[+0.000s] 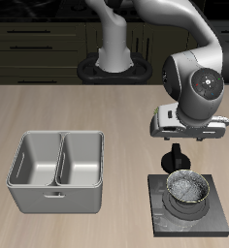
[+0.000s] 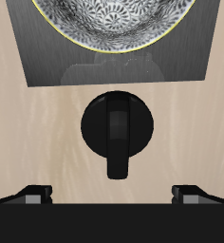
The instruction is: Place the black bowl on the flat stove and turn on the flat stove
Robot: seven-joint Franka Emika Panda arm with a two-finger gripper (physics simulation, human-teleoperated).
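Note:
The black bowl [image 1: 187,188], with a speckled, shiny inside, sits upright on the flat stove [image 1: 215,219] near the table's front edge. The wrist view shows the bowl [image 2: 109,19] resting on the dark plate [image 2: 43,62]. The stove's black round knob [image 1: 175,160] lies on the table just behind the plate. My gripper [image 1: 175,145] hangs directly above this knob, open and empty. In the wrist view the knob [image 2: 117,131] lies between my spread fingertips [image 2: 33,195], and the gripper [image 2: 114,195] does not touch it.
A grey two-compartment metal tray [image 1: 56,170] stands on the table beside the stove, some way off. The robot's base [image 1: 114,60] is at the back of the table. Bare wood lies between tray and stove.

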